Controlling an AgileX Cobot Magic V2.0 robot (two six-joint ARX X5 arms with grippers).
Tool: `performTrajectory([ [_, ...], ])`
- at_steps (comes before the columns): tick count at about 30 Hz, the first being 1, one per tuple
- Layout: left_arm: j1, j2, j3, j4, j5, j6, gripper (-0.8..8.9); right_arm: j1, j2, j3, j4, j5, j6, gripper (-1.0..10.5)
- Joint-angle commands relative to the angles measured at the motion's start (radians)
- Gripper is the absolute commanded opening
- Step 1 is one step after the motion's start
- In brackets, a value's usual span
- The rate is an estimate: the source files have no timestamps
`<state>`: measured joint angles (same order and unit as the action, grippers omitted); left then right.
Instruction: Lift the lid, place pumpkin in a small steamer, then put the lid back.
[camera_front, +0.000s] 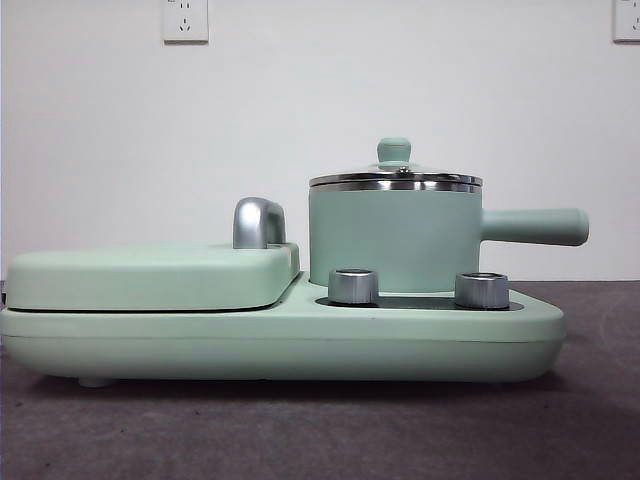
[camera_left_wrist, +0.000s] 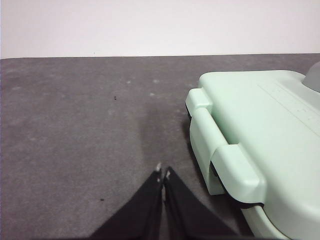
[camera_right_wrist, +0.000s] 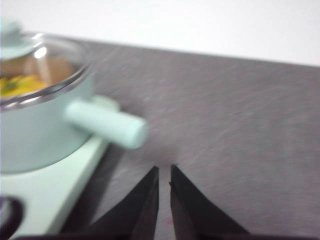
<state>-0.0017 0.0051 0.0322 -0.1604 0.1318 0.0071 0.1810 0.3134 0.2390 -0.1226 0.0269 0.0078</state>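
Right of centre in the front view, the small steamer (camera_front: 395, 240) stands on the mint-green cooker base (camera_front: 280, 335), its long handle reaching toward the right edge of the frame. Its lid (camera_front: 395, 178) sits level on the steel rim, the mint knob on top. Through the glass in the upper left of the right wrist view, a yellow-orange shape shows inside the pot, the pumpkin (camera_right_wrist: 17, 84), though blur hides its detail. From the right end of the flat griddle cover (camera_front: 150, 275) at the left, a curved steel handle (camera_front: 258, 222) rises, and 2 steel dials (camera_front: 353, 286) stand on the base below the pot. Neither arm shows in the front view. Over bare grey table (camera_left_wrist: 75, 130), the left gripper (camera_left_wrist: 162, 172) has its jaws pressed together beside the cover's corner. Just off the pot's handle, the right gripper (camera_right_wrist: 164, 172) has its jaws nearly together, holding nothing.
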Motion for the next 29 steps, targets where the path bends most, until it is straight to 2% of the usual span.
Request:
performTrajectory([
  [1,0.002,-0.002,-0.019,0.011,-0.002,0.005,0.07,-0.048,-0.063,-0.031,0.008,0.0,0.003,0.4],
  [6,0.002,-0.002,-0.019,0.011,-0.002,0.005,0.07,-0.099,-0.143,-0.097,0.009,0.0,0.003,0.4],
  [16,0.002,-0.002,-0.019,0.011,-0.002,0.005,0.07,-0.121,-0.31,-0.227,-0.014,0.0,0.018,0.4],
  [29,0.002,-0.002,-0.019,0.011,-0.002,0.005,0.07,-0.146,-0.31,-0.227,-0.018,0.0,0.018,0.4],
])
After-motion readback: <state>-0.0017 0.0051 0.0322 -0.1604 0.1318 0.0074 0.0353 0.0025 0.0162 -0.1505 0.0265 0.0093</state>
